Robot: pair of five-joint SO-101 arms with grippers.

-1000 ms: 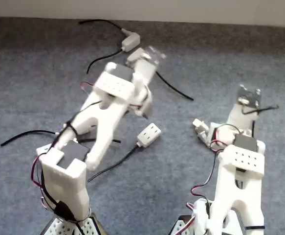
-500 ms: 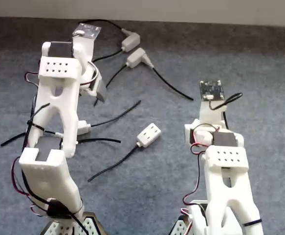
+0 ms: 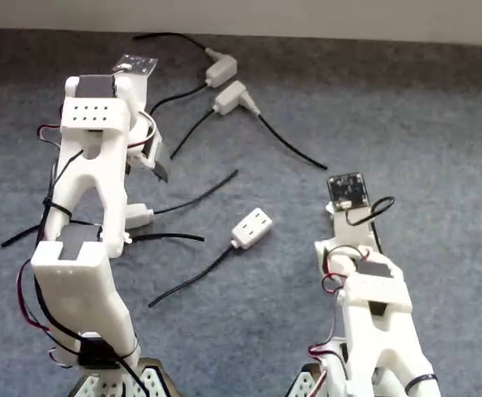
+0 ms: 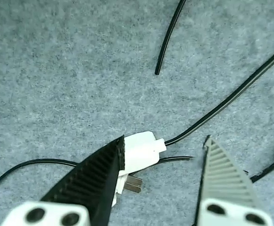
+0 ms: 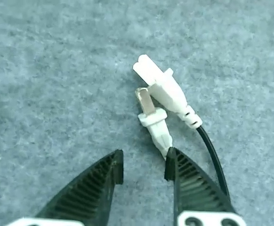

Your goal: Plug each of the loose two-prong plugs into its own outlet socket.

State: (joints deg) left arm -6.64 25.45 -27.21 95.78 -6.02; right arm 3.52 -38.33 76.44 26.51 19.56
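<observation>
A white two-prong plug lies on the grey carpet with its prongs bare. It lies below the black finger of my open left gripper. In the high view this plug sits beside the left arm, below its gripper. My right gripper is open over a small white two-prong plug, which touches one fingertip. A white connector on a black cord lies against that plug. The white outlet socket lies between the arms. Two more white plugs lie at the back.
Black cords run loose across the carpet around the left arm and toward the middle. A pale wall edge borders the far side. Open carpet lies to the right.
The left arm swung from the back middle over to the left and now hangs over the plug there. The right arm shifted left and drew back toward the near side.
</observation>
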